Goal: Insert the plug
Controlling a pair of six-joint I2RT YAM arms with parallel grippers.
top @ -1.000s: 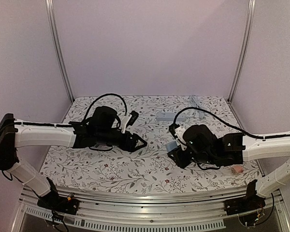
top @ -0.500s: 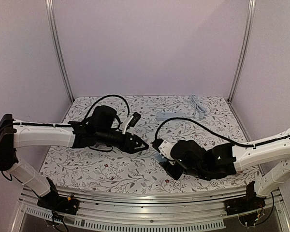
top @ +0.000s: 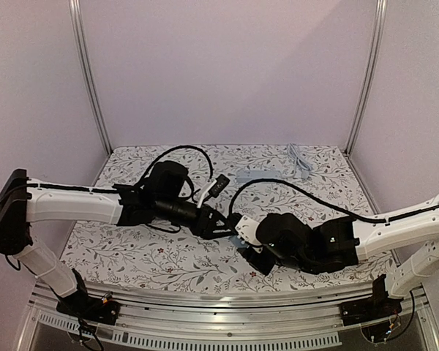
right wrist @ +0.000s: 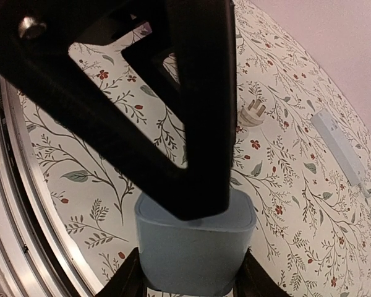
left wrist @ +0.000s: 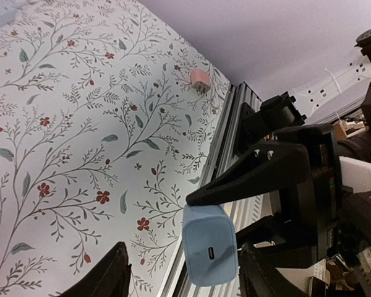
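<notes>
A light blue plug block (right wrist: 195,247) is held between my right gripper's fingers; my right gripper (right wrist: 191,275) is shut on it, well above the table near its front middle (top: 245,227). In the left wrist view the block (left wrist: 210,244) shows a small slot on its face. It hangs between the spread fingers of my left gripper (left wrist: 184,263), which is open, with a gap on each side. My left gripper (top: 221,219) meets the right one (top: 252,238). One left finger (right wrist: 173,93) blocks much of the right wrist view. A grey power strip (top: 257,175) lies at the back.
The power strip also shows in the right wrist view (right wrist: 337,145), and a white plug (right wrist: 253,111) lies on the floral cloth. A pink adapter (left wrist: 200,79) sits near the front rail. A white cable (top: 300,157) lies at the back right. A black cable (top: 300,191) loops over the right arm.
My right gripper carried the blue block left and toward the front, then stayed. My left gripper moved right until its open fingers came around the block.
</notes>
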